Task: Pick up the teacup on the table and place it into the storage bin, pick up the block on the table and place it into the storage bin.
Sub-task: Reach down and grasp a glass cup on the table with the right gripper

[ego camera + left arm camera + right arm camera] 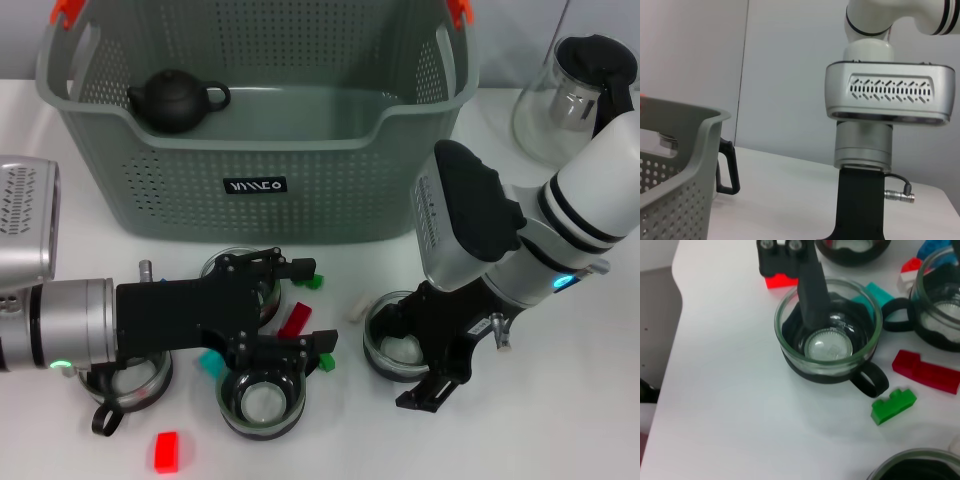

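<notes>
The left arm ends in a silver metal cylinder with a small green light, then a flat matte-black left hand (pixel 285 310). A vented silver housing sits at nine o'clock. The right arm is glossy white with black bands, a cyan light, and a black right hand (pixel 425 375).

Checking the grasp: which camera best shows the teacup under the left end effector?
Right wrist view: the teacup is whole, one left end effector finger above it. Head view: that finger partly covers it. Left wrist view misses it. Right end effector: beside another cup.
</notes>
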Motion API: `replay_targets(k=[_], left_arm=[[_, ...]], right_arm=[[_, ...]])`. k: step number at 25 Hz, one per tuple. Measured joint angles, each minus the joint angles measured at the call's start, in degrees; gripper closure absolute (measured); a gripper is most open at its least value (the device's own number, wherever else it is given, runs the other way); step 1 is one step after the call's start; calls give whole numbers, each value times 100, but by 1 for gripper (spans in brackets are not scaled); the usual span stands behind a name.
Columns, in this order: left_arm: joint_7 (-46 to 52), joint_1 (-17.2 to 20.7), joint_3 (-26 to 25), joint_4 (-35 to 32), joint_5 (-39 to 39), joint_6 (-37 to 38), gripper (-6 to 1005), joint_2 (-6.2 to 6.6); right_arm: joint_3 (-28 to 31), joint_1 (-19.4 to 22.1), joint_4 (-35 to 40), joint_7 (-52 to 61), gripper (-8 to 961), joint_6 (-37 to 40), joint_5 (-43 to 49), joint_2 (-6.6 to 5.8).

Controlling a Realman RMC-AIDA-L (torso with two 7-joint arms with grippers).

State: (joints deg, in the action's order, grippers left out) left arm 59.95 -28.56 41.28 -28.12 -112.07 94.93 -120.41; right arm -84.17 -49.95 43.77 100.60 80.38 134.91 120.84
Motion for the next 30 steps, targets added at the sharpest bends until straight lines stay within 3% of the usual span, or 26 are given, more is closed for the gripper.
replay_targets(k=[15,18,30], left_arm=[[-8,0,-50,9,2,-8,126,-1],[-15,0,-50,9,2,-10,126,0],[-83,54,-66,8,2,-19,126,-6]], right_arm=[[-493,-43,0,384,55,-45,25,-3],[-540,-50,23,447,277,-42,29,-9],[-519,18,211,470,749,47,-1,-25]])
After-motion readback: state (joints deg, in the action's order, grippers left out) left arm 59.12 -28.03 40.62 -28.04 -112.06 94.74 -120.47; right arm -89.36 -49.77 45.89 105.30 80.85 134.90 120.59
